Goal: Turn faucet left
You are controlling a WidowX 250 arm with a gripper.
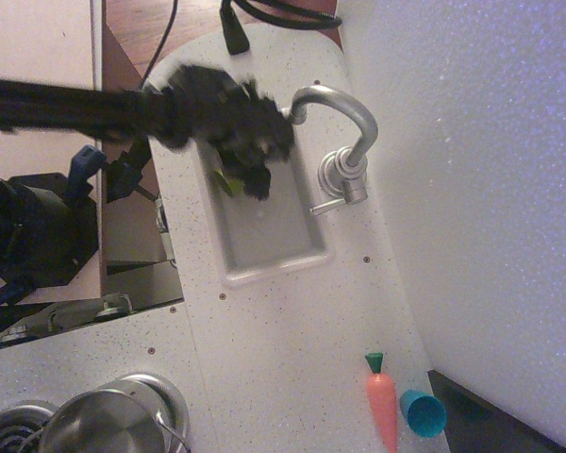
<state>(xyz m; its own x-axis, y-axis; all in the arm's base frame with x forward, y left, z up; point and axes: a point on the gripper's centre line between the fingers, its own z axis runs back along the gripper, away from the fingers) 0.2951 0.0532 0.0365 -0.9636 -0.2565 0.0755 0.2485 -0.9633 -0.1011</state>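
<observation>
The faucet (347, 142) stands at the right edge of the sink (274, 247), its arched spout reaching left over the basin. The gripper (255, 151) — dark and motion-blurred — hangs just left of the spout tip, its jaws unreadable. A carrot (383, 408) and teal cup (422, 412) lie nearer, touching; a steel pot (104, 425) sits near left.
</observation>
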